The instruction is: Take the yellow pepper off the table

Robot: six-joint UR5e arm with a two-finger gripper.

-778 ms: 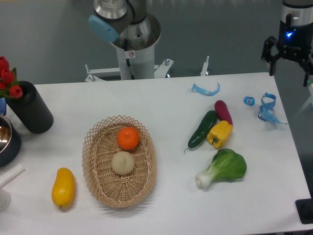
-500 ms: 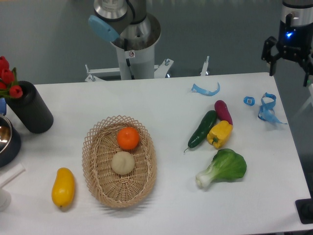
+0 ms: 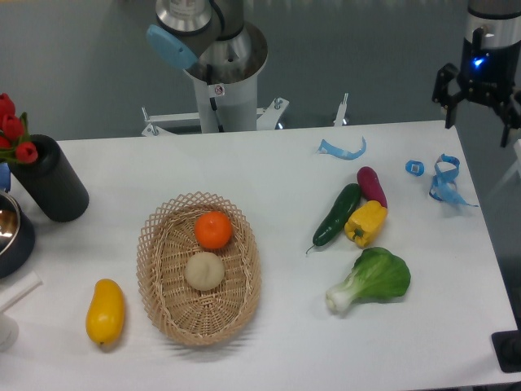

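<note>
The pepper [image 3: 365, 222] is wedged against the cucumber [image 3: 337, 213] on the bench [image 3: 277, 175]; the tool [image 3: 478, 110] is held open, empty, off past the far right corner.

A: We note the yellow pepper [image 3: 365, 222] hemmed in: green cucumber [image 3: 336, 214] touching its left, purple eggplant [image 3: 372, 186] at its top, bok choy [image 3: 373, 279] just below.

B: Agreed. We see bare worktop [image 3: 440, 269] to its right, and open air above, while the gripper [image 3: 478, 102] hangs off past the far right corner.
</note>
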